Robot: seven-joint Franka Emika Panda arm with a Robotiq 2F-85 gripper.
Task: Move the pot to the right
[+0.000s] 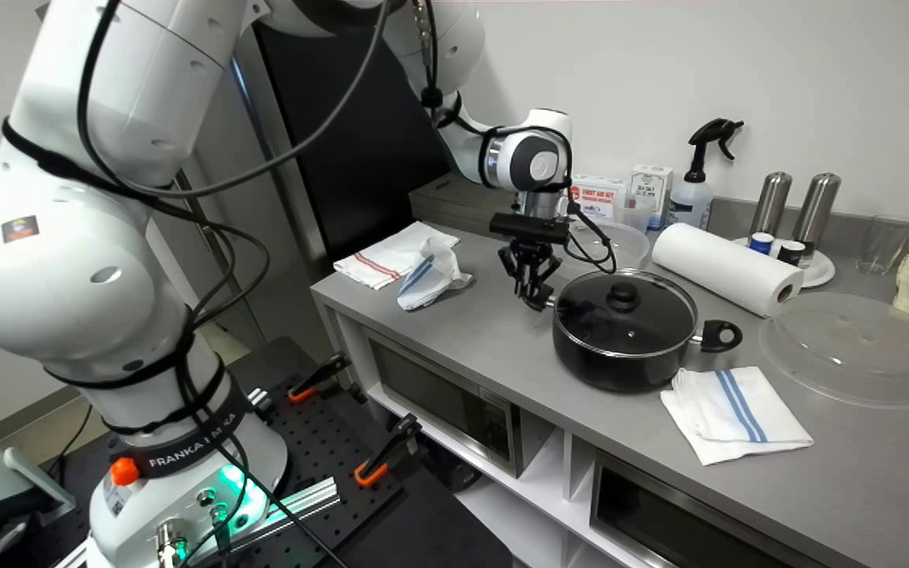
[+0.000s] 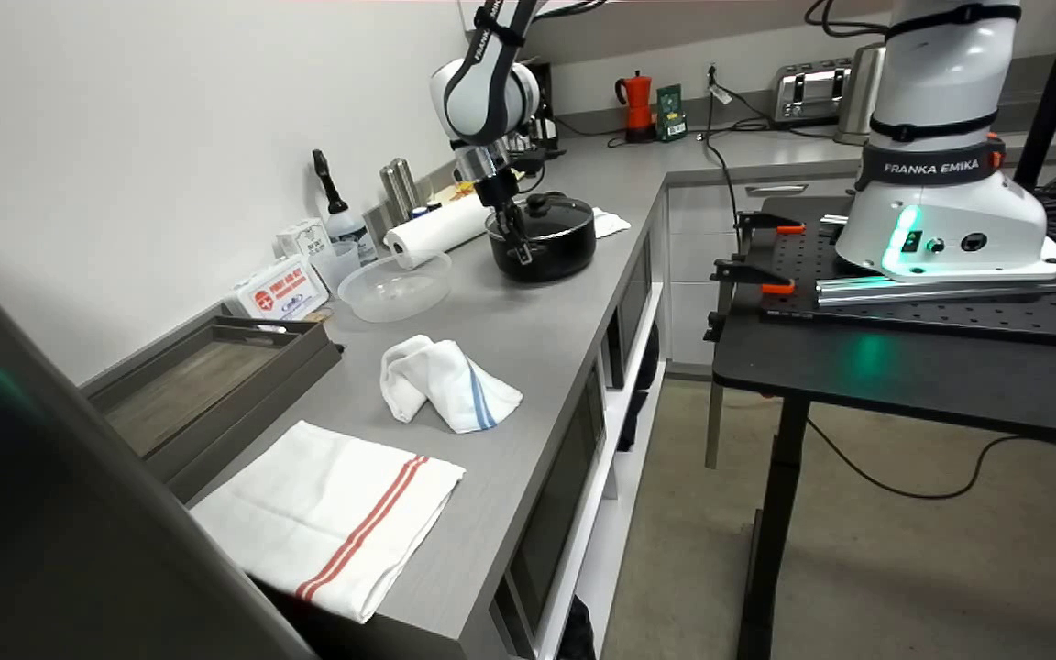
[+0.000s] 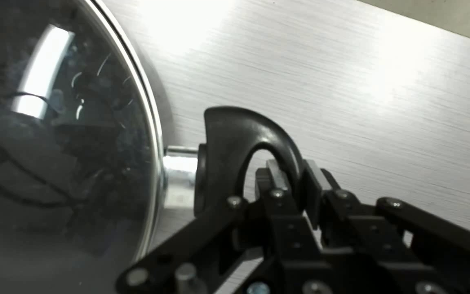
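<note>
Got a folded blue-striped towel (image 1: 737, 414) up front on the worktop (image 1: 857, 505), black pot (image 1: 624, 339) right behind it, and the claw (image 3: 298, 179) is clamped on one pot handle (image 3: 227, 157). Paper towel roll (image 1: 727, 268) and spray bottle (image 1: 691, 197) sit further back.

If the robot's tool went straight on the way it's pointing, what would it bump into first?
Probably the grey countertop: the tool points roughly down at it, closed on the pot's handle. The gap underneath is hard to judge.
</note>
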